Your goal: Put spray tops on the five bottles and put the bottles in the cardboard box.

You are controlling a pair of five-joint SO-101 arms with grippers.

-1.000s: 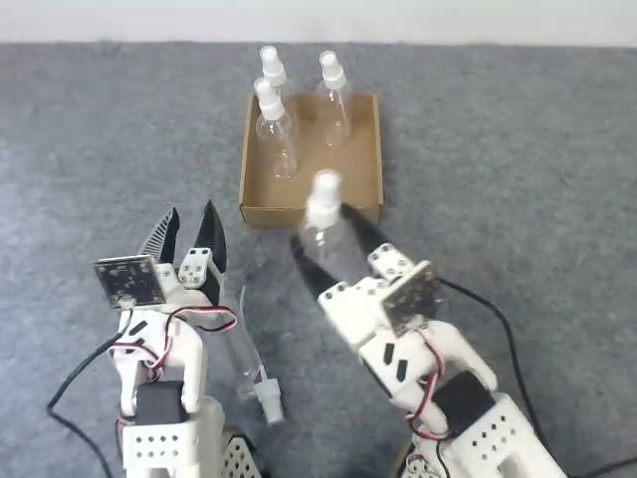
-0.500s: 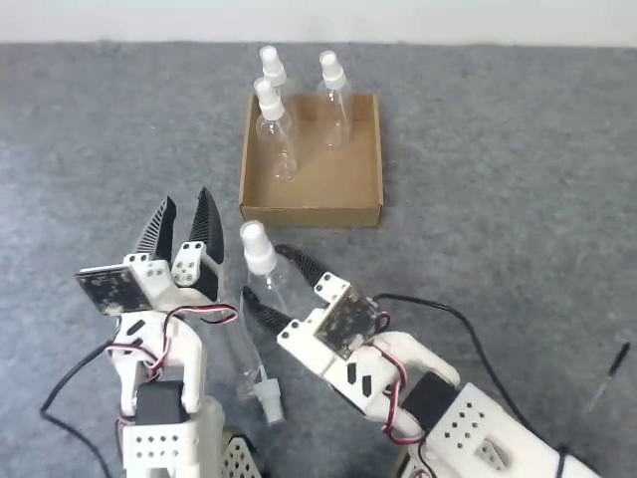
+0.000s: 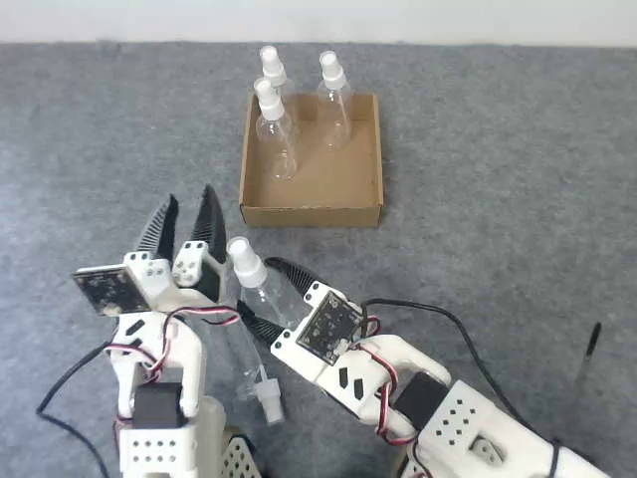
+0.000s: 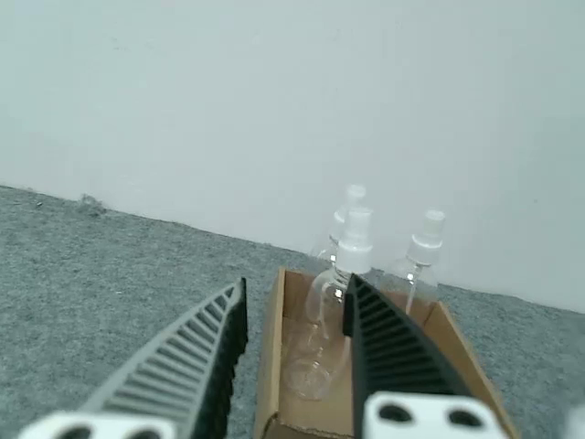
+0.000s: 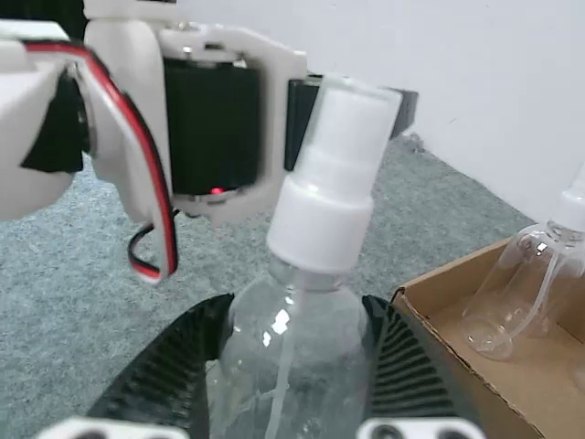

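Right gripper [image 3: 267, 291], black ribbed fingers parted just by the body's width, clasps a clear plastic bottle [image 5: 292, 352] with a white spray top [image 5: 327, 174]. It is close beside the left gripper [image 3: 189, 206], whose toothed jaws stand modestly apart and empty. Nubby grey carpet [image 3: 498, 179] covers the table. In the shallow brown cardboard box [image 3: 311, 211] stand three capped bottles [image 3: 276, 134]. Another bottle [image 3: 242, 354] lies between the arms.
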